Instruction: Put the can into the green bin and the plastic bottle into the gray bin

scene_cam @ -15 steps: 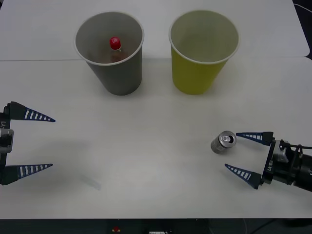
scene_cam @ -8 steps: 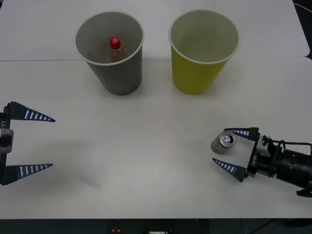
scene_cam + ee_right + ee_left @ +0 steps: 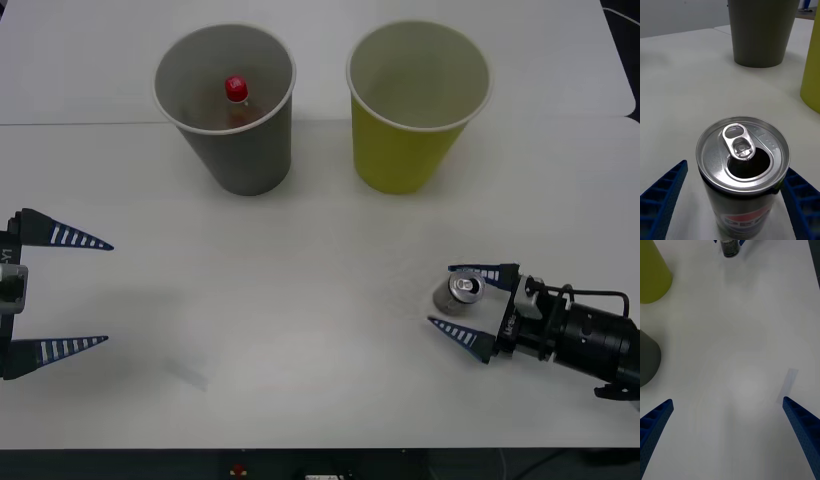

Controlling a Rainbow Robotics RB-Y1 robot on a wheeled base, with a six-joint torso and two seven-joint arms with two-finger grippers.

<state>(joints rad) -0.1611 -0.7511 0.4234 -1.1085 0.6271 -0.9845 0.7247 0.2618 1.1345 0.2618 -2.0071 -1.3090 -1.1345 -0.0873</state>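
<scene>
Right wrist view | small silver-topped dark metal can [image 3: 742,165] stood between parted right gripper [image 3: 730,202] jaws | light, slick, dentable: grip mid-body.

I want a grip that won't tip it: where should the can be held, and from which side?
Grip the can across its round side wall, below the silver top. It stands upright, and the right gripper, open, already straddles it from the robot's right, so closing there looks best.

Both grippers, the left gripper [image 3: 95,292] and the right gripper [image 3: 463,304], carry slim pointed blue fingers with pale ribbing, mounted on black bodies; the right one has a black plate with pale lettering, a black cylindrical wrist and thin black cables looping over it.
</scene>
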